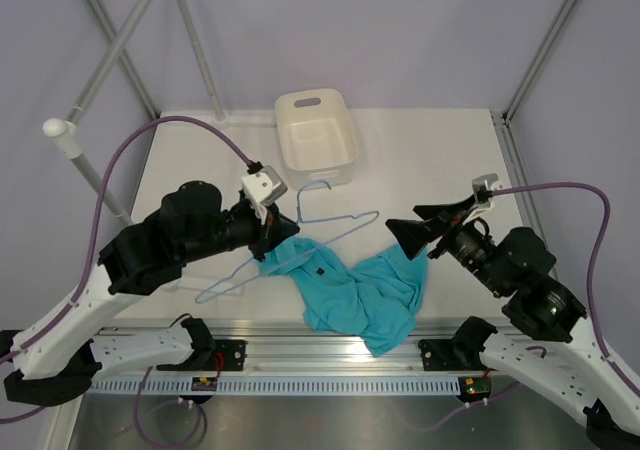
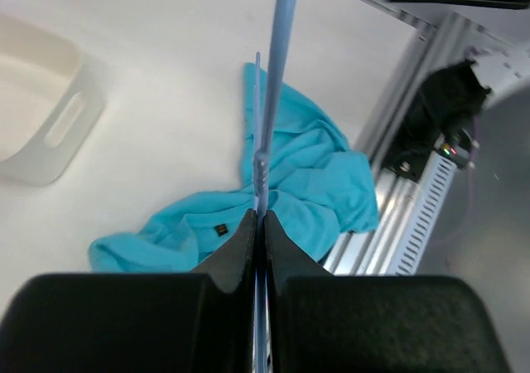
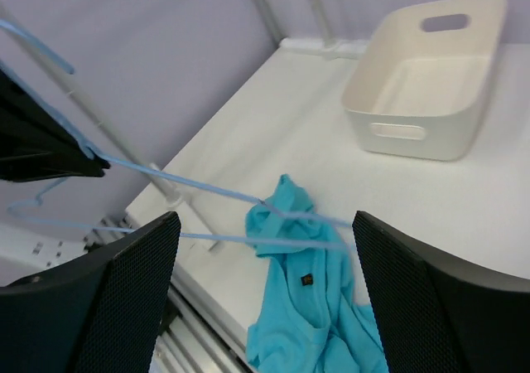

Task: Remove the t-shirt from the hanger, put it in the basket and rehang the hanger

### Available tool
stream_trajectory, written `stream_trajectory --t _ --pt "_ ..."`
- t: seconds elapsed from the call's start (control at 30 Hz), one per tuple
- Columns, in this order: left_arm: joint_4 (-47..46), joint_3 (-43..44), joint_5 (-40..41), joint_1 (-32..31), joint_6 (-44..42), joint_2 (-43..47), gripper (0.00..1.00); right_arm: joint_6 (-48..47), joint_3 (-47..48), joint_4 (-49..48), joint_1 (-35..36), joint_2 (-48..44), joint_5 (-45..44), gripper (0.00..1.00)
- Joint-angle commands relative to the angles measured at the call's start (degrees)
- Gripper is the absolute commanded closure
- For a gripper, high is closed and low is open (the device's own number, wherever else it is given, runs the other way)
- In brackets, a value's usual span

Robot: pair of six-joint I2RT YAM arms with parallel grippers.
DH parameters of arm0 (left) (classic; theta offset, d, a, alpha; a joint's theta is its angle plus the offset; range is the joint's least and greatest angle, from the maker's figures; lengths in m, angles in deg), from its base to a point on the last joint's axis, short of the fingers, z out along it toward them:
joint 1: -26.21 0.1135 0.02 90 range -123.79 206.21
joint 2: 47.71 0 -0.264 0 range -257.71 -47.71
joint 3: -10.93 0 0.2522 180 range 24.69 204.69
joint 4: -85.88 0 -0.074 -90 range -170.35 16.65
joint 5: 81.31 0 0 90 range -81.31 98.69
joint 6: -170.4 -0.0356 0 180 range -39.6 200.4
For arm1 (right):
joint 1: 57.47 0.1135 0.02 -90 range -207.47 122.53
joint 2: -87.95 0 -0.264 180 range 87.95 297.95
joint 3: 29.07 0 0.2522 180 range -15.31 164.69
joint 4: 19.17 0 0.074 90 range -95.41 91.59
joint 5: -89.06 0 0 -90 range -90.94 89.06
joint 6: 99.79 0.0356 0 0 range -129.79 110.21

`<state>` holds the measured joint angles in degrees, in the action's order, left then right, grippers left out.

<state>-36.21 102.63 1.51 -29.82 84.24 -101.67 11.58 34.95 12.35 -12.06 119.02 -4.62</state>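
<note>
The teal t-shirt (image 1: 352, 292) lies crumpled on the white table near its front edge. The thin light-blue hanger (image 1: 335, 228) is held slanted above the shirt's left end, with my left gripper (image 1: 283, 232) shut on its wire. In the left wrist view the jaws (image 2: 259, 224) pinch the hanger (image 2: 278, 58) over the t-shirt (image 2: 310, 182). My right gripper (image 1: 402, 216) hangs open high above the shirt's right part, with nothing in it. From the right wrist, its gripper (image 3: 265, 224) frames the t-shirt (image 3: 319, 307), and the hanger (image 3: 207, 189) wires cross over the shirt's top end. I cannot tell whether wire and cloth touch.
A white tub (image 1: 316, 135) stands at the back middle of the table, also in the right wrist view (image 3: 422, 83). Grey rack poles (image 1: 120, 50) rise at the back left, one with a white cap (image 1: 60, 130). A metal rail (image 1: 330, 345) runs along the front edge.
</note>
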Motion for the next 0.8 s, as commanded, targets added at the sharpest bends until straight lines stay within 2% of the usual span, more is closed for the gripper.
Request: stream_trajectory --t 0.0,0.1,0.2,0.23,0.33,0.53,0.57,0.77 --pt "-1.3 -0.6 18.6 -0.1 7.1 3.2 1.00 6.8 1.0 8.0 -0.1 -1.7 -15.6 0.06" --pt "0.5 0.1 30.2 -0.1 10.2 2.8 1.00 9.2 -2.9 9.8 0.0 3.8 -16.4 0.01" --pt "1.7 1.4 35.5 -0.1 12.7 2.0 1.00 11.6 -6.5 7.4 0.0 7.9 -15.2 0.00" --pt "2.3 2.5 39.5 -0.1 14.5 1.9 1.00 12.4 -9.4 5.9 0.0 10.2 -13.2 0.00" --pt "3.6 4.3 44.9 -0.1 17.0 1.3 1.00 12.3 -14.5 -1.7 0.0 16.5 -6.1 0.00" --pt "1.5 6.4 47.2 -0.1 17.0 -0.3 1.00 10.7 -19.7 -17.1 0.3 33.8 1.9 0.00" --pt "0.8 6.5 47.4 -0.1 16.9 -0.5 1.00 10.5 -19.8 -20.8 1.7 35.7 1.8 0.01" --pt "1.4 8.6 55.2 -0.1 20.2 -3.9 1.00 11.1 -16.9 -27.6 5.1 51.3 0.3 0.05"
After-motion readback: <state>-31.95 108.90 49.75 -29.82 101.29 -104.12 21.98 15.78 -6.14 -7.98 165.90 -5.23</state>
